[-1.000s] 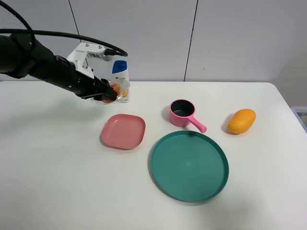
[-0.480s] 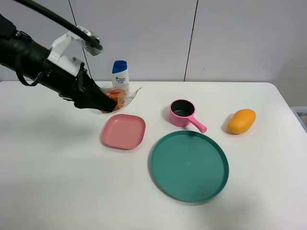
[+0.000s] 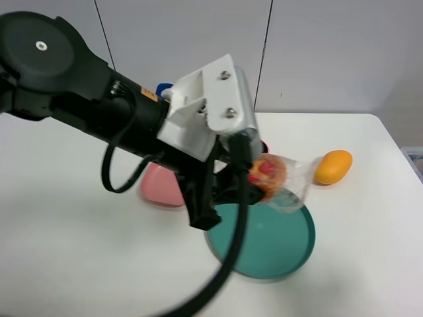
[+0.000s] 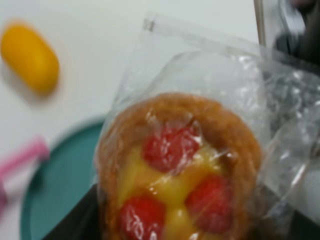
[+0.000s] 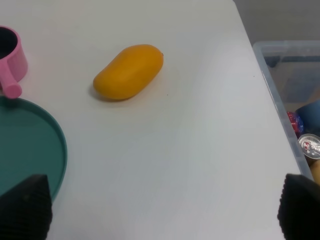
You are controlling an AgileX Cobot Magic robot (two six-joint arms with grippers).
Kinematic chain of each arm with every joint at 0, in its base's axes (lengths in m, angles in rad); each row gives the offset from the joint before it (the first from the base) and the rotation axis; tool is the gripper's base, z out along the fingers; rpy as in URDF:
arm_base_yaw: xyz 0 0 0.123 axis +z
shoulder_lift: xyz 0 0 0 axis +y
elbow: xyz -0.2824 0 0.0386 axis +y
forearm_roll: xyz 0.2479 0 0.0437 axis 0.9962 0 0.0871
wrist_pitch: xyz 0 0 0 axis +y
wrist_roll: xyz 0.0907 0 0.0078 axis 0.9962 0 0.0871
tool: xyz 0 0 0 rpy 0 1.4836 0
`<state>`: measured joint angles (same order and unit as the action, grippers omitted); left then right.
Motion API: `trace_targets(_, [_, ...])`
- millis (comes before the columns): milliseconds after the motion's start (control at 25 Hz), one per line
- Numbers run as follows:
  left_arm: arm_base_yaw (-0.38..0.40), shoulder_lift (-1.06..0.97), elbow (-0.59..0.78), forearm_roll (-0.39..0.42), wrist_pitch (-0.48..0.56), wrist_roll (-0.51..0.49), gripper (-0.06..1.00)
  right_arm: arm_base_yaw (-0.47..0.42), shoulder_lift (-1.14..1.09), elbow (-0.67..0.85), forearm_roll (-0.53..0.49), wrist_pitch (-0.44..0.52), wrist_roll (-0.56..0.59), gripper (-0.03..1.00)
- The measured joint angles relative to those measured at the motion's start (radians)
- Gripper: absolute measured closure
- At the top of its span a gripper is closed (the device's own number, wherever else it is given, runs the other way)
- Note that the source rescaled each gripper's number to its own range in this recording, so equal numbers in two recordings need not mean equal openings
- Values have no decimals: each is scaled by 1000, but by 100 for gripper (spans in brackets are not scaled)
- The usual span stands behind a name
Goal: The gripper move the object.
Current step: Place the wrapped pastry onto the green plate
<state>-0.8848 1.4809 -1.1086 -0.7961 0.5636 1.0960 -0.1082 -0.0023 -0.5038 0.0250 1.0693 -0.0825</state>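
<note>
- Pastry (image 3: 268, 173), one only, hangs in the air over the far rim of the teal plate (image 3: 277, 247), clear of the table (image 3: 370, 277).
- It is round and golden-brown, with three red spots on a yellow middle, sealed in clear crinkly plastic that flares out loosely towards the mango (image 3: 332, 166).
- The left gripper (image 3: 254, 179) is clenched on the pastry from the near side; its white block housing and a looping black cable stand in front of much of the scene.
- Two plates lie below: the teal one, round and smooth, and a pink plate (image 3: 157, 190) with rounded corners, largely hidden behind the arm.
- One pink cup (image 5: 7, 56) with a stubby handle stands just beside the teal plate's far rim.
- One smooth orange mango lies alone further right, well apart from the pastry.
- The right gripper (image 5: 162, 212) is spread wide, its ribbed black fingertips (image 5: 26, 207) grasping nothing.
- A clear plastic bin (image 5: 280, 82) sits past the table's edge.
</note>
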Motion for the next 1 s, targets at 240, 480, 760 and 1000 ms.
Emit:
trace_targets(240, [-117,53,0,-6,-308,-106,94,0,0,0,0,0,0,-3])
trace_targets(480, [-116,201,0,0,-334,-113,94,0,0,0,0,0,0,-3])
trace_targets(760, [-116,374,0,48,-364,-123,94,0,0,0,0,0,0,-3])
trace_targets(1000, [-116,421,0,50,-501,-150,94,0,0,0,0,0,0,-3])
